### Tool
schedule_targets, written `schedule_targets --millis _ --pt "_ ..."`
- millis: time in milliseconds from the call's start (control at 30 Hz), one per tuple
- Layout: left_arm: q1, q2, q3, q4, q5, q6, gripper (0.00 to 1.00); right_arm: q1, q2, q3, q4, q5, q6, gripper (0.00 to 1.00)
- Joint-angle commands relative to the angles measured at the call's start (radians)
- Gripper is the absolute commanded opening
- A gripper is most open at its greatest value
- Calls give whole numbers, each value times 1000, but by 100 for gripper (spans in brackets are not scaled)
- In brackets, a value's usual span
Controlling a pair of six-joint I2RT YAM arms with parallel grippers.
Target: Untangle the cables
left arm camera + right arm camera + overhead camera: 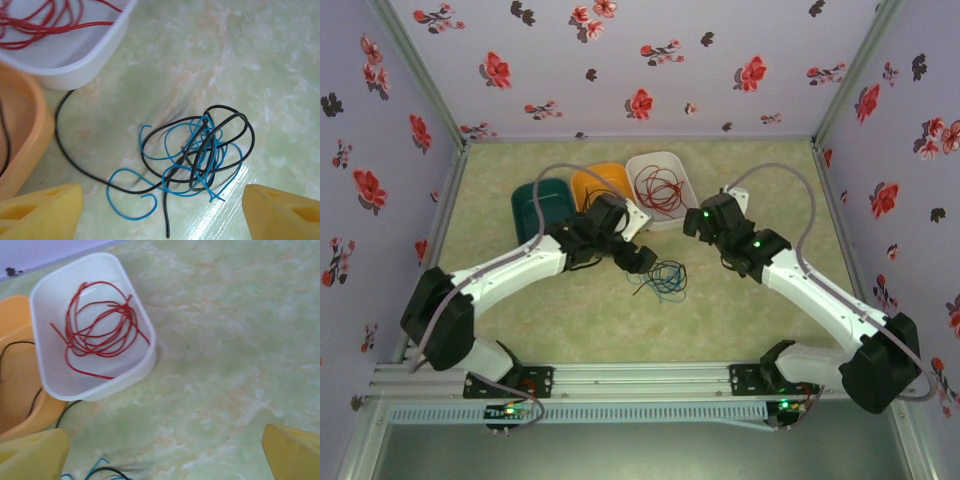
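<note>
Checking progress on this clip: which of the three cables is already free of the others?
The red cable, lying alone in the white bin. The black cable and blue cable are intertwined on the table.

This is a robot test cell in a lab, not a home. The left arm (pixel 510 268) and right arm (pixel 820 295) are bolted to an aluminium rail (pixel 640 378) at the near edge of a pale green marbled table (pixel 750 320). Lilac walls (pixel 620 60) printed with red and black flowers, joined by metal corner posts (pixel 420 70), box it in.
</note>
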Motion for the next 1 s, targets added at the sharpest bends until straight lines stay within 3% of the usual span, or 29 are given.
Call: schedule_targets --millis 0,133,300,500,567,667,967 --pt "-29 72 82 -54 85 135 81 -10 -58 -46 -81 98 82 99" --pt "-45 188 154 -75 83 172 80 -17 -124 -86 -91 136 100 99" --pt "-60 316 254 -129 82 196 69 -24 -191 -117 -100 173 112 99" --pt "-78 388 307 -141 82 193 38 -27 -226 -148 -93 199 126 99" --pt "-87 392 312 -142 82 189 23 -27 -229 -158 -82 197 130 99" --pt "-103 373 308 -141 81 181 11 -27 -229 -168 -67 188 132 99" --pt "-160 219 199 -66 64 51 0 -28 -197 -180 -18 29 107 99"
